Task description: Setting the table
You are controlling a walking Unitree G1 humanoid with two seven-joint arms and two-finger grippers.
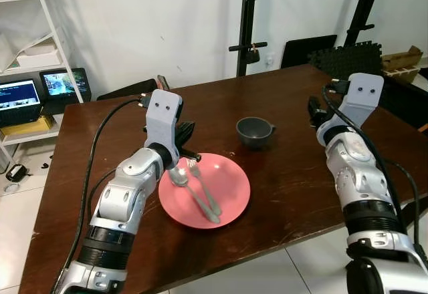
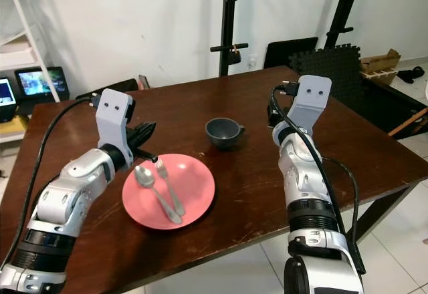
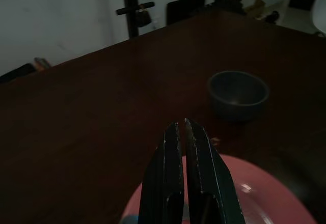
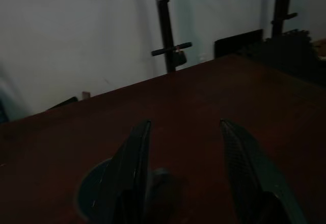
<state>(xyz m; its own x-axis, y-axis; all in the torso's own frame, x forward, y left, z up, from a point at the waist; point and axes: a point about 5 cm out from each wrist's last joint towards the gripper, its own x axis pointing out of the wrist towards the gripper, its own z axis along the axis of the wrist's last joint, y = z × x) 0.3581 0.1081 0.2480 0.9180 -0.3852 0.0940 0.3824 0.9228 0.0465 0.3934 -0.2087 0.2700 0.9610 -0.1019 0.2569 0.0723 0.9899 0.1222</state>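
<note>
Nearest me, the pink plate (image 1: 231,204) sits close to the front edge of the brown table (image 1: 301,194), with 1 spoon (image 1: 189,187) and 1 fork (image 1: 202,186) lying side by side on it, handles pointing toward me. My left gripper (image 1: 190,152) hovers just over the plate's far-left rim, above the bowl of the spoon and the fork's tines. In the left wrist view its 2 fingers are pressed together with nothing between them, so it holds nothing.

A little farther back, the dark cup (image 1: 254,131) stands upright on bare wood, apart from the plate, handle to my right. My right gripper (image 4: 186,147) hangs beside it on the right; in the dim right wrist view its fingers are spread wide and empty, and the dark round shape low behind the left finger is probably the cup.

As I judge it, the cutlery still has to come off the plate. The risk is on the left: closed fingers pushing down could skid the spoon or tip the plate, which sits near the edge. On the right, a low sweep could knock the cup over.

Beyond the table are black stands (image 1: 246,27) and a white wall.
</note>
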